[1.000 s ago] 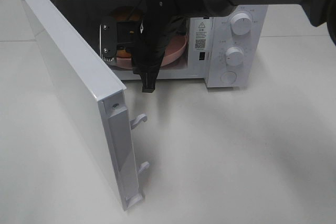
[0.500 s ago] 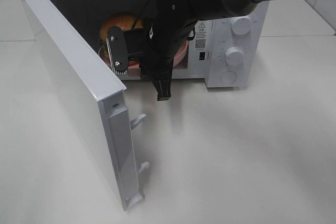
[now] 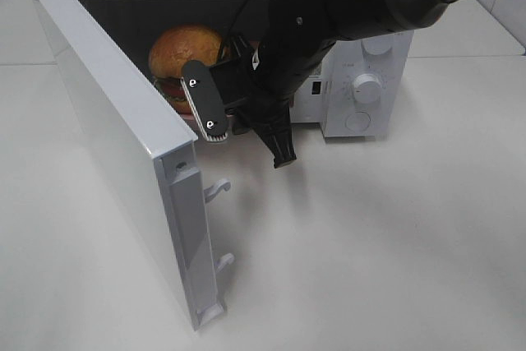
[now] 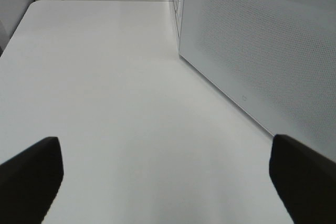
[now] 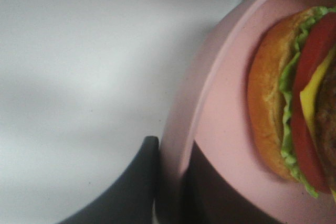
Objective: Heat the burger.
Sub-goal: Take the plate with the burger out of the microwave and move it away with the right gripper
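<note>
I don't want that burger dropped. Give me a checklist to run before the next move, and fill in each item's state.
1. Microwave door swung wide open: ok.
2. Right gripper shut on the pink plate's rim: ok.
3. Burger sitting on the plate: ok.
4. Left gripper open and empty, over the table beside the microwave: ok.
5. Plate resting flat on the microwave floor: cannot tell, the arm hides it.

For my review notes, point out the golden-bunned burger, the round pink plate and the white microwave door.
Golden-bunned burger (image 3: 182,45), exterior high view, bun dome.
Round pink plate (image 5: 223,77), right wrist view, inner rim.
White microwave door (image 3: 107,137), exterior high view, top edge.
</note>
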### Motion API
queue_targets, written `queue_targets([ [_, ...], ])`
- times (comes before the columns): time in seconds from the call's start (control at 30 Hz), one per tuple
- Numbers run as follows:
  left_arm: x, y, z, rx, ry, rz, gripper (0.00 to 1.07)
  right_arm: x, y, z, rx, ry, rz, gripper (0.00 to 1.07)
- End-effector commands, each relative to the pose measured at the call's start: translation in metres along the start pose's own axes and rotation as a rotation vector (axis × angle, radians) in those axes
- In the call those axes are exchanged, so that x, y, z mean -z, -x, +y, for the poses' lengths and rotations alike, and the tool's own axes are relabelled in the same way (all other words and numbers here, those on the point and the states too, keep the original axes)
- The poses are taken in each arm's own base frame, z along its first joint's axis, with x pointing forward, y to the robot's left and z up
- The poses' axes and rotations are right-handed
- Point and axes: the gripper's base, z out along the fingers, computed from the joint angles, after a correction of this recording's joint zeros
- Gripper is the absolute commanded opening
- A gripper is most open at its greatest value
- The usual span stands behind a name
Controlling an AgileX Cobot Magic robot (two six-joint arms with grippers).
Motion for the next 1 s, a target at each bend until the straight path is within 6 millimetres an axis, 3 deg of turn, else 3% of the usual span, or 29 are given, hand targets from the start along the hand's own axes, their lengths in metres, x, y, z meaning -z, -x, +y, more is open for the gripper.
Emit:
queue_targets([
  [0.03,0.0,-0.001,0.0,0.001,0.005,-0.003,1.0,0.015,-0.01,-0.003,0.047,-0.068,0.001,0.0],
  [1.0,0.0,-0.001,0.0,0.001,0.005,-0.003,1.0,0.075,-0.025,0.056,0.037,-0.148,-0.05,0.0],
])
